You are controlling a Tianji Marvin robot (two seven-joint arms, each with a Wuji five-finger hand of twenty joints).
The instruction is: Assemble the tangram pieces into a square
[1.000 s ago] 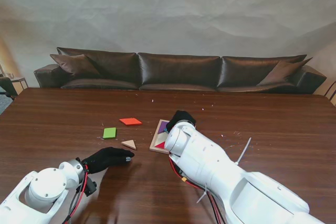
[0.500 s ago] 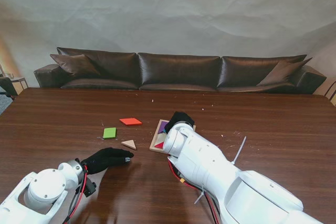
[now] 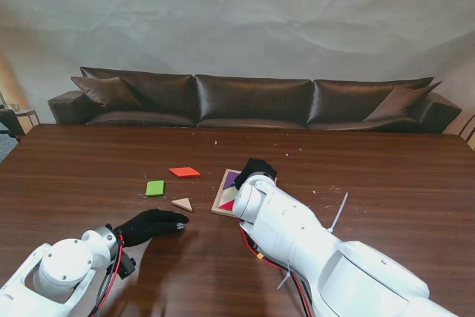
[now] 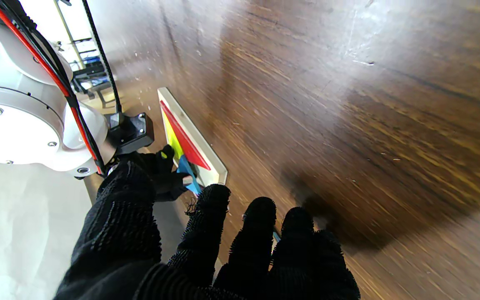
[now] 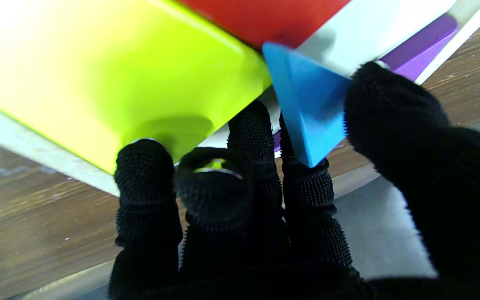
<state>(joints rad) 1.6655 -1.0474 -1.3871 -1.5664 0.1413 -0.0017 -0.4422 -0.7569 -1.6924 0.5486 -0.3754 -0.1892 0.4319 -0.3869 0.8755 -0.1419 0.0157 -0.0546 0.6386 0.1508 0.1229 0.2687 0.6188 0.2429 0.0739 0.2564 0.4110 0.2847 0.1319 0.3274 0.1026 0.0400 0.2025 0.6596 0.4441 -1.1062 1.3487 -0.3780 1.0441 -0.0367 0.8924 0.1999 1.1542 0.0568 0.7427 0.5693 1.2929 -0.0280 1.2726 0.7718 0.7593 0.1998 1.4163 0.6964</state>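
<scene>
The black-gloved right hand (image 5: 290,216) is pinching a blue triangular piece (image 5: 308,110) over the pale wooden tray (image 3: 220,203); the black-gloved left hand (image 3: 152,224) is resting loosely curled, holding nothing.

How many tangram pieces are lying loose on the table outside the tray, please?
3: orange piece farthest from me, green square, tan triangle nearest the left hand. The right arm may hide more.

The right robot hand (image 5: 290,200) pinches a blue triangle (image 5: 306,104) between thumb and fingers — just beside the yellow piece (image 5: 98,75) in the tray (image 5: 373,33), red piece (image 5: 265,16) adjoining.
</scene>
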